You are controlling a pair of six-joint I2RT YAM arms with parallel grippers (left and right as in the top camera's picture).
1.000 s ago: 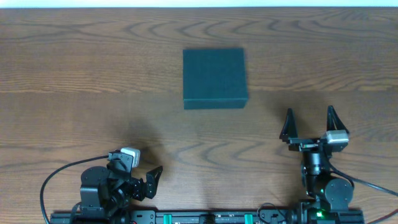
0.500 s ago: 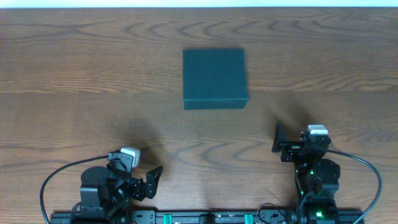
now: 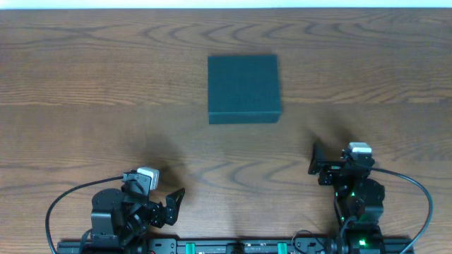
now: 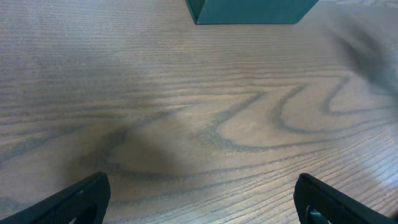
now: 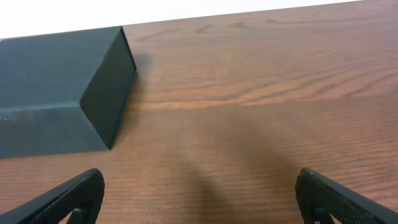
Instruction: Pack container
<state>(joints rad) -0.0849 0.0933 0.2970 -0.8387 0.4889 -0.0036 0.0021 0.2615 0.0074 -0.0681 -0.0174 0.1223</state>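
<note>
Here, container (image 3: 244, 88) sat shut on table (image 3: 85, 85); left gripper (image 4: 202, 199) & right gripper (image 5: 199, 193) both w/ jaws wide, holding nothing.

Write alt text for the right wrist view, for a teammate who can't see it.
A closed dark teal box sits on a wooden table, at the left of the frame and ahead of the camera. The right arm's two black fingers show at the bottom corners, wide apart, with only bare wood between them.
</note>
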